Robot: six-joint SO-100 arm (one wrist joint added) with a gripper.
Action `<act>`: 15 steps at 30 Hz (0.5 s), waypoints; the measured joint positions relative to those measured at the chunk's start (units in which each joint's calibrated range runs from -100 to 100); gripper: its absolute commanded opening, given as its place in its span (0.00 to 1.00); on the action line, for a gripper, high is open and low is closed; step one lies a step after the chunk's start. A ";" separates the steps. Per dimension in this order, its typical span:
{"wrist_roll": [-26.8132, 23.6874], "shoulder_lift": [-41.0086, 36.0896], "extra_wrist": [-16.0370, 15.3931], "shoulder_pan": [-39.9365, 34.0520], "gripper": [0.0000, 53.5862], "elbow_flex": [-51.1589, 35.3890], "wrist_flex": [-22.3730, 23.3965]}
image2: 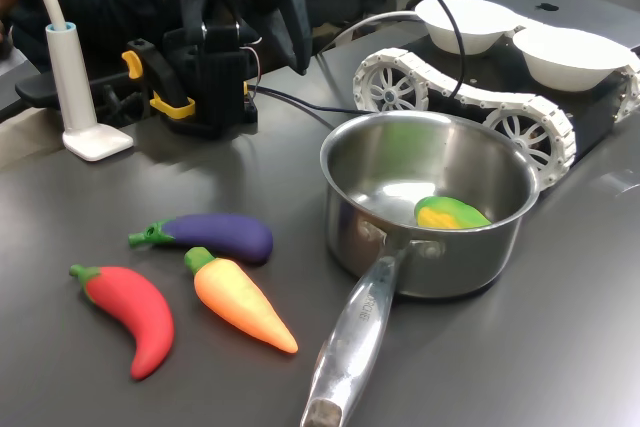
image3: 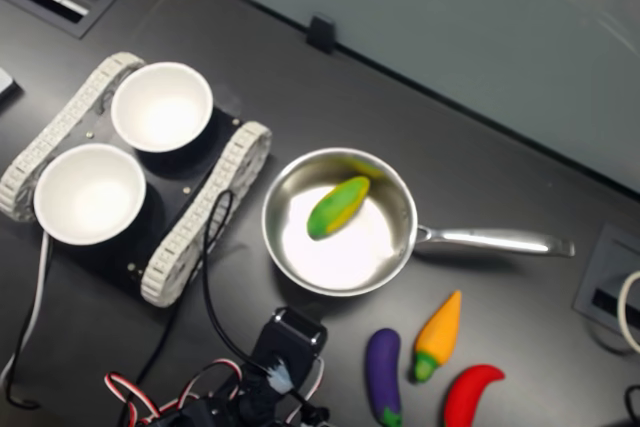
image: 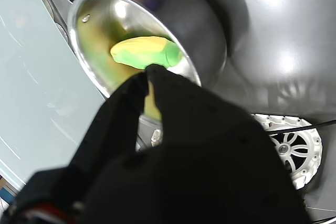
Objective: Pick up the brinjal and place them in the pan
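The brinjal (image2: 215, 235), dark purple with a green stem cap, lies on the dark table in both exterior views (image3: 383, 387), to the first exterior view's left of the pan. The pan (image2: 430, 267) is a shiny steel saucepan (image3: 490, 240) with a long handle; a green-and-yellow toy vegetable (image2: 450, 213) lies inside it (image: 144, 51). My gripper (image: 148, 72) is black and shut, with nothing in it. It hangs well above the table, near the pan (image: 194, 19) and the brinjal.
An orange carrot (image2: 240, 302) and a red chilli (image2: 130, 312) lie beside the brinjal. A white tracked vehicle (image2: 455, 107) carrying two white bowls (image2: 470, 22) stands behind the pan, with a black cable. A white stand (image2: 75, 97) is at the back left.
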 measured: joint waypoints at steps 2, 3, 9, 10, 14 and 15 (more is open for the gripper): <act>0.44 1.85 0.00 1.76 0.02 -2.26 0.00; 0.63 2.69 0.00 2.64 0.02 -3.26 0.00; 2.00 7.91 -1.10 6.71 0.06 -8.33 0.00; 2.15 8.59 -1.29 7.48 0.06 -8.96 0.00; 2.88 11.11 -2.11 9.90 0.08 -10.68 0.00; 2.93 11.87 -2.11 10.23 0.09 -11.22 0.00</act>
